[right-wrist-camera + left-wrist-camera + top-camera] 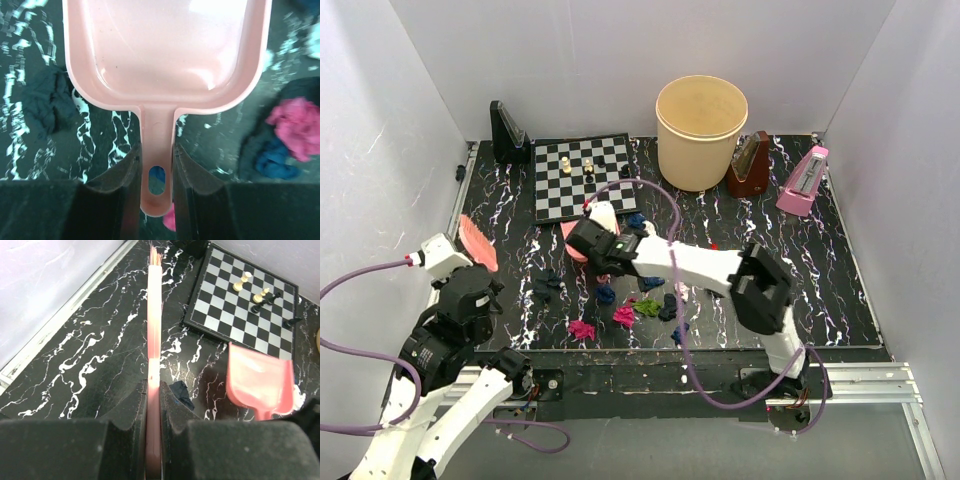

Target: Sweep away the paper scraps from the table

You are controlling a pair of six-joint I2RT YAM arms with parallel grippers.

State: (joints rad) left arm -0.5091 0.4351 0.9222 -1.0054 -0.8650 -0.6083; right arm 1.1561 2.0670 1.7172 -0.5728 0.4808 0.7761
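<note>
Scraps of crumpled paper, magenta, dark blue and green, lie scattered on the near middle of the black, white-veined table, clustered around the right arm's wrist. A small green patch on that wrist is too small to read. The right gripper pinches the handle of a pink dustpan; a dark blue wad lies just left of the pan, with a magenta and a blue one to its right. The left gripper is clamped on a pink brush, seen edge-on near the table's left side, short of the chessboard.
</note>
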